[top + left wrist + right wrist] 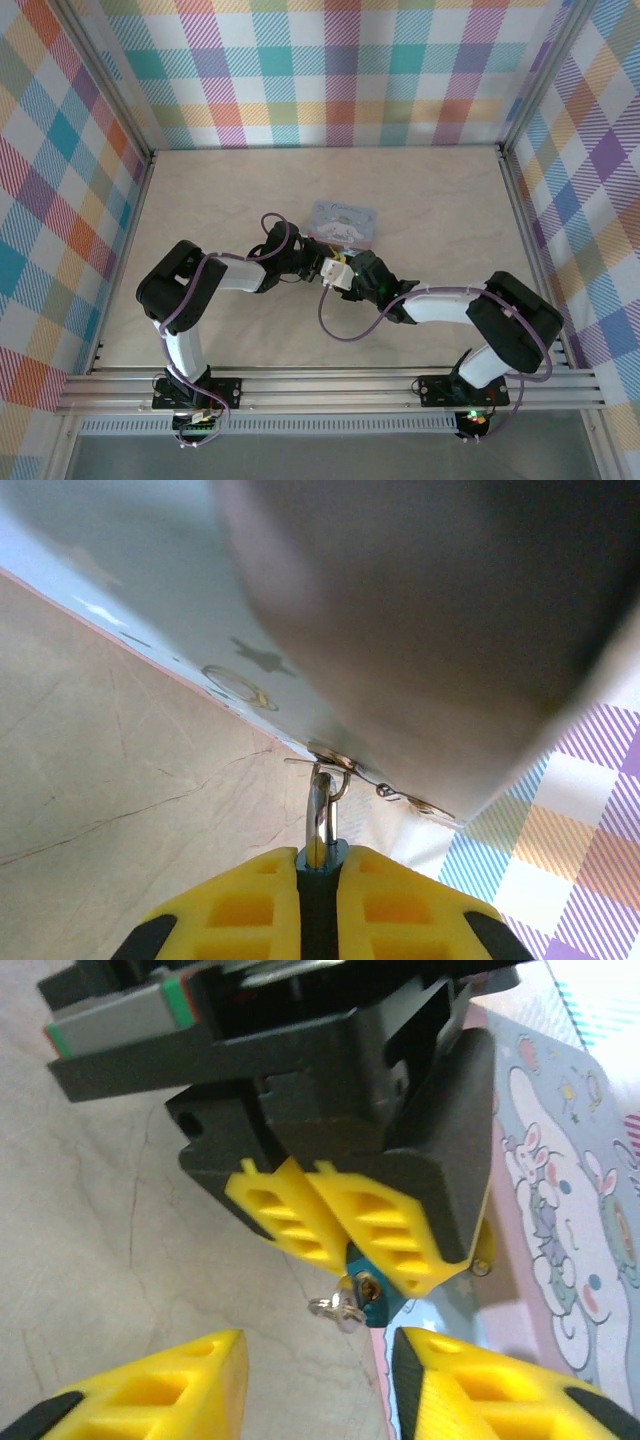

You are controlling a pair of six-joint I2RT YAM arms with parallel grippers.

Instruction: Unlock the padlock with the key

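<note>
In the left wrist view my left gripper (318, 858) is shut on the padlock (322, 805). Its dark blue-green body is pinched between the yellow fingers, and its silver shackle rises through a small loop on the edge of the pale blue tin (180, 600). From the right wrist, the padlock's (378, 1298) underside faces me below the left gripper (345, 1250). The small key (338, 1310) sticks out of its brass keyhole. My right gripper (318, 1360) is open, just short of the key, touching nothing. Seen from above, both grippers (322, 262) (345, 275) meet beside the tin (345, 222).
The cartoon-printed tin (560, 1210) lies flat on the beige table (200, 200), right behind the grippers. Plaid walls (320, 70) close in the back and both sides. A dark blurred mass (450, 610) hangs close over the left wrist camera.
</note>
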